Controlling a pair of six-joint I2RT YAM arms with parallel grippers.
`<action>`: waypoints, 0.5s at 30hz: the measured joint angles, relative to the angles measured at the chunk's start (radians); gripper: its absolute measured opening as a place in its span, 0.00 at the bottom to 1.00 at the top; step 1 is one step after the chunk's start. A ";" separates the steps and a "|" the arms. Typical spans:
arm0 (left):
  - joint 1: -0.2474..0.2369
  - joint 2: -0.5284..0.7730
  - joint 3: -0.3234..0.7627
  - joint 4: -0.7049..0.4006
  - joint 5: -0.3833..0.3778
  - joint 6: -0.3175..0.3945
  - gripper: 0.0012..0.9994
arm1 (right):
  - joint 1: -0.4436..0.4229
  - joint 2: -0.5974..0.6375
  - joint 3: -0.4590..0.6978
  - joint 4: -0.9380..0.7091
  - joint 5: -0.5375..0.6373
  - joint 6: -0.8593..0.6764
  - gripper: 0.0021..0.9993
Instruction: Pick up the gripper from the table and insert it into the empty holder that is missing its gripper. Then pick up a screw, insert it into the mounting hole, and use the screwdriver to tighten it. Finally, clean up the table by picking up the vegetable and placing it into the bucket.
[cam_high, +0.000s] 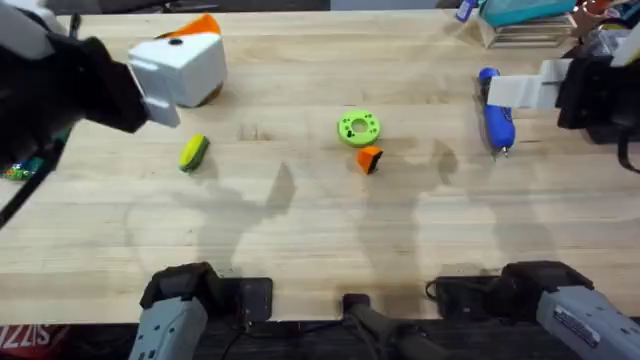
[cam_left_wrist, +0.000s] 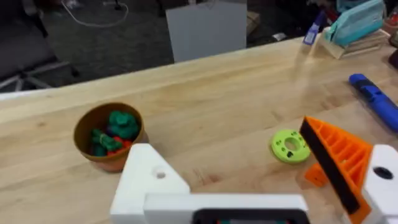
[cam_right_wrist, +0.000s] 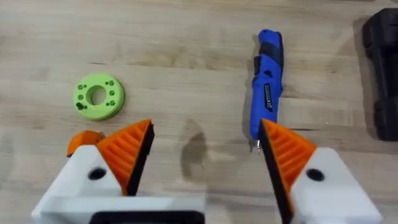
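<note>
From overhead, the green ring-shaped disc (cam_high: 358, 127) served as my landmark near the middle of the wooden surface (cam_high: 300, 240). The orange gripper (cam_high: 369, 159) lay just beside it, on the side nearer the arm bases, untouched. The blue screwdriver (cam_high: 494, 118) rested well off to the disc's right, directly under the right claw (cam_high: 515, 92). The yellow-green vegetable (cam_high: 193, 152) sat well to the disc's left, and the left claw (cam_high: 175, 65) hung beyond it, hiding most of the orange bucket (cam_high: 205, 95).

Through the left wrist camera, the left claw (cam_left_wrist: 249, 186) stood open, holding nothing. One finger carried its orange ribbed pad (cam_left_wrist: 339, 158); the other was the bare white holder (cam_left_wrist: 146, 180) with its mounting hole showing. The bucket (cam_left_wrist: 87, 127) held green and red pieces, well apart from the disc (cam_left_wrist: 289, 146).

Through the right wrist camera, the right claw (cam_right_wrist: 202, 162) was spread wide and empty, both orange pads in place. The screwdriver (cam_right_wrist: 266, 78) lay between its fingers farther out, the disc (cam_right_wrist: 98, 96) off to one side.

I judged the first step not yet begun. To do it well, the right claw should leave the screwdriver, come over the loose gripper next to the disc, and pinch it by its flanks so the dark base stays free to seat in the holder.
</note>
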 joint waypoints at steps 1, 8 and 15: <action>0.000 0.000 0.000 -0.015 0.001 0.000 0.99 | 0.000 0.000 0.000 0.000 0.000 0.000 0.99; 0.000 -0.087 -0.152 0.000 0.011 -0.001 0.99 | 0.000 0.000 0.000 0.000 0.000 0.000 0.99; 0.000 -0.370 -0.564 0.322 0.061 -0.007 0.99 | 0.000 0.000 0.000 0.000 0.000 0.000 0.99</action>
